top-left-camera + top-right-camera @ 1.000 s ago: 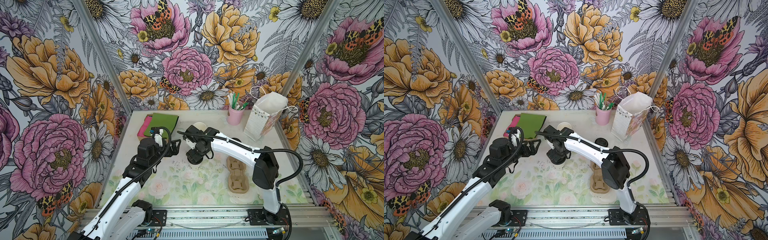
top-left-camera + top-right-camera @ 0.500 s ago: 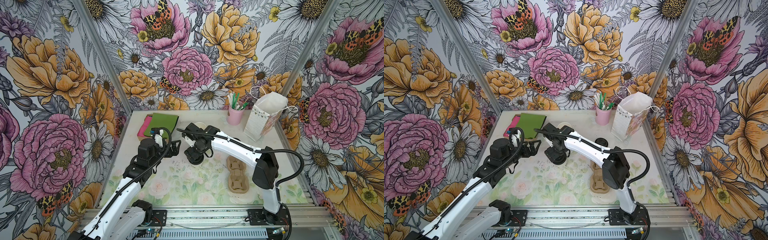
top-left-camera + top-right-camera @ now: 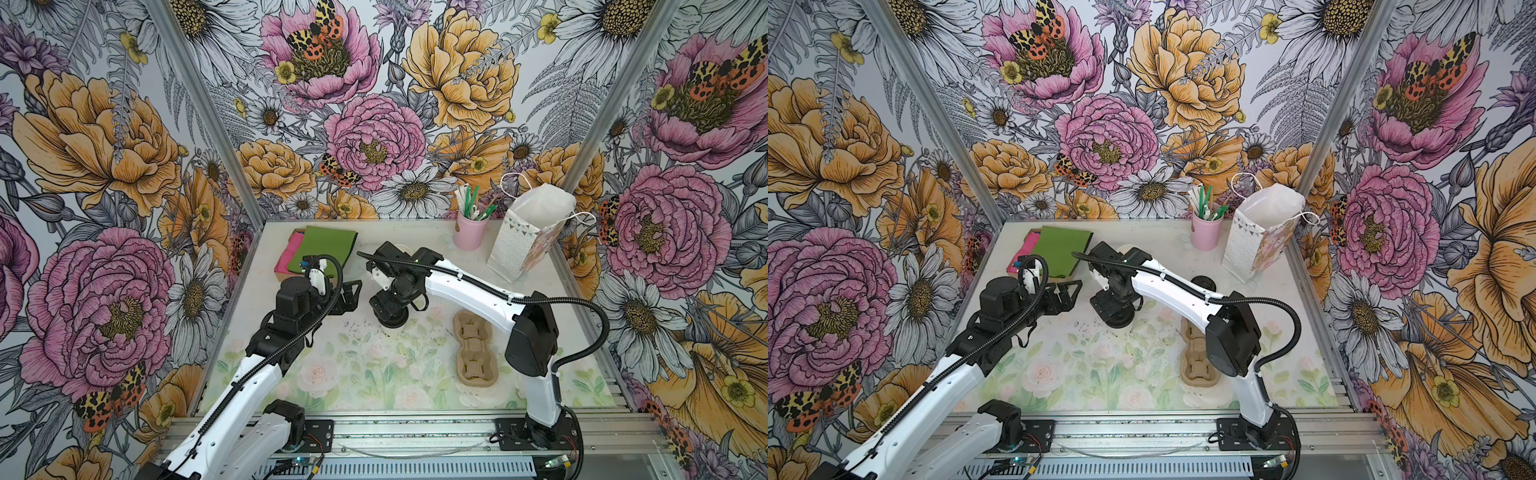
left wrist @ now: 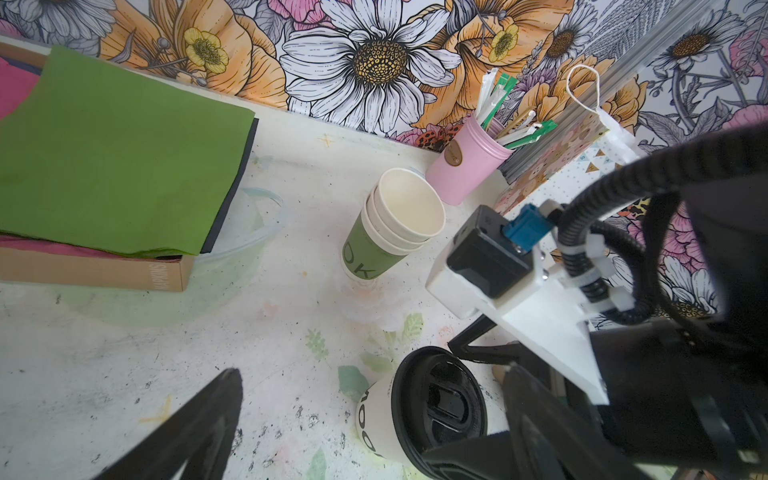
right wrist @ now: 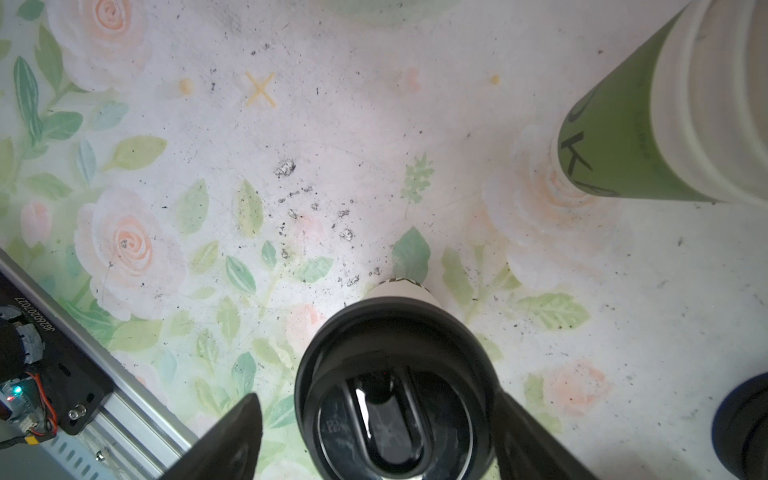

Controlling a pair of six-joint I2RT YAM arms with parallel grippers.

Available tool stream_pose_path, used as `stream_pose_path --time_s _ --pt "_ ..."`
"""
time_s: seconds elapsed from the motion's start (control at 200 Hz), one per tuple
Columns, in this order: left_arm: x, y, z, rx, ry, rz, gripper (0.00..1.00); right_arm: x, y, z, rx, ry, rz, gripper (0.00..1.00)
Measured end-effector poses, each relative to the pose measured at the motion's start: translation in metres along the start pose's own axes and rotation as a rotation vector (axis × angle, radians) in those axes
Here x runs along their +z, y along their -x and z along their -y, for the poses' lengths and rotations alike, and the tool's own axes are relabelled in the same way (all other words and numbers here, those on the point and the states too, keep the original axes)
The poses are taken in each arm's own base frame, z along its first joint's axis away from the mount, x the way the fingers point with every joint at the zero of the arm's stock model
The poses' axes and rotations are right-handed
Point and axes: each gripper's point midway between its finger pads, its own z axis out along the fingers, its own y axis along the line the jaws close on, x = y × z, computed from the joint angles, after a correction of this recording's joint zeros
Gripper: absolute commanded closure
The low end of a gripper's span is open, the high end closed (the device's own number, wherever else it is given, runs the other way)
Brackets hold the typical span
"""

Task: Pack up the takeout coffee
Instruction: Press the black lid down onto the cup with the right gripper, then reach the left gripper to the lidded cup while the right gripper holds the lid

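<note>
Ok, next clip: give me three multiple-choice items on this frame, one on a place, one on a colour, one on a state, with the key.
1. Where does the paper bag stand?
A) front left corner
B) back right corner
C) dead centre

2. What colour is the straw cup?
A) blue
B) black
C) pink

3. How is the takeout coffee?
A) upright and capped
B) lying on its side
C) upright and lidless

Key:
1 B, it stands at the back on the right in both top views.
2 C, it shows pink in the left wrist view.
3 A, it stands capped in the right wrist view.
</note>
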Motion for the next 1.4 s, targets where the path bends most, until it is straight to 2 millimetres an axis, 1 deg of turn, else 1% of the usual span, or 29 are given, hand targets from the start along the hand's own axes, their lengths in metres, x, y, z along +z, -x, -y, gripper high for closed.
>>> stream_pose_path --time_s 0.26,0.375,0.445,0.53,0.635,0.71,0.81,0.895,0.986,1.116,1.266,1.401 --pt "0.000 0.000 0.000 0.000 -0.002 0.001 0.01 -0.004 0.008 0.010 0.020 -0.004 0.024 0.08" --pt "0.000 -0.001 0.004 -0.007 -0.025 -0.009 0.01 -0.012 0.013 0.015 0.031 -0.006 0.052 0.06" --pt "0.002 -0.004 0.009 -0.015 -0.050 -0.024 0.01 -0.020 0.014 0.019 0.037 -0.010 0.075 0.04" --pt "0.006 -0.010 0.015 -0.023 -0.083 -0.055 0.01 -0.032 0.008 0.024 0.042 -0.020 0.095 0.01" --pt "0.015 -0.028 0.026 -0.018 -0.126 -0.126 0.01 -0.044 -0.006 0.037 0.069 -0.040 0.108 0.00" --pt "0.024 -0.040 0.032 -0.018 -0.148 -0.184 0.02 -0.048 -0.015 0.043 0.090 -0.044 0.113 0.00" --pt "0.035 -0.053 0.037 -0.022 -0.167 -0.248 0.03 -0.044 -0.027 0.051 0.118 -0.052 0.108 0.01" --pt "0.043 -0.062 0.037 -0.032 -0.170 -0.292 0.05 -0.034 -0.036 0.052 0.133 -0.054 0.088 0.01" --pt "0.051 -0.071 0.036 -0.042 -0.168 -0.332 0.09 -0.026 -0.041 0.053 0.144 -0.054 0.078 0.01" --pt "0.060 -0.083 0.037 -0.052 -0.167 -0.383 0.14 -0.024 -0.036 0.053 0.154 -0.050 0.100 0.01" --pt "0.065 -0.095 0.037 -0.057 -0.169 -0.427 0.20 -0.022 -0.030 0.055 0.159 -0.049 0.119 0.01" --pt "0.069 -0.105 0.036 -0.068 -0.166 -0.463 0.24 -0.015 -0.033 0.056 0.161 -0.051 0.105 0.01"
